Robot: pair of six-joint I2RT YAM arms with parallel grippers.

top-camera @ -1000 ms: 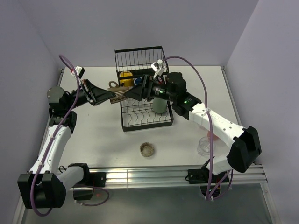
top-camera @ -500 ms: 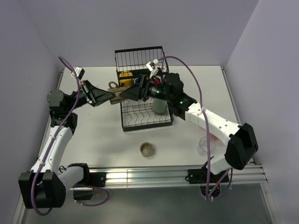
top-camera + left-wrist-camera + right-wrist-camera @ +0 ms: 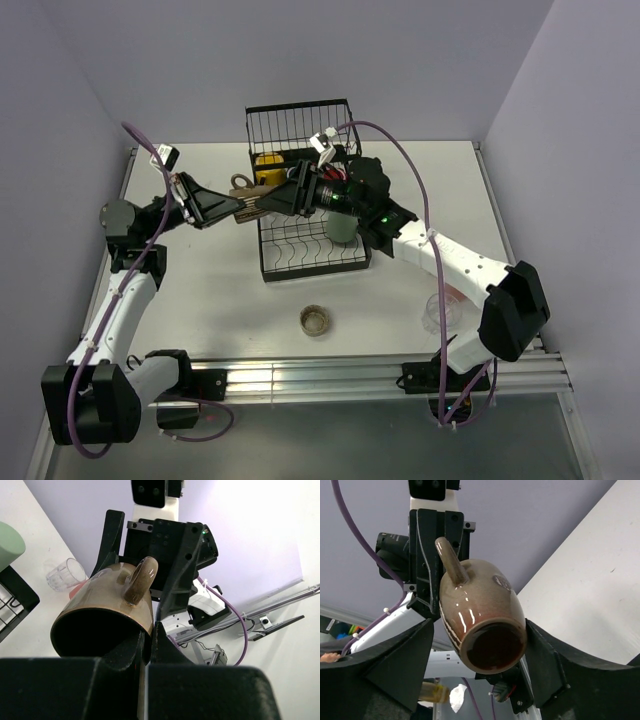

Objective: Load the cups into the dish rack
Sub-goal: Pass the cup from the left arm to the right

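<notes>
While held up beside the black wire dish rack (image 3: 315,274), pinched tight at the rim by the left claw (image 3: 146,637): one shiny brown pottery mug (image 3: 115,595). Newly slid in around its bottom, the right claw (image 3: 479,630), jaws closing in; hard to tell if gripping yet. Looks like a hand-over, then into the rack.

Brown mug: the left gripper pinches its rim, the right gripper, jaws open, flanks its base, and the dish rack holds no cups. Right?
Not quite: the dish rack is not empty. The top external view shows a green tumbler and a yellow mug in it. The rest holds: the left gripper pinches the brown mug at its rim and the right gripper, jaws open, flanks its base.
</notes>
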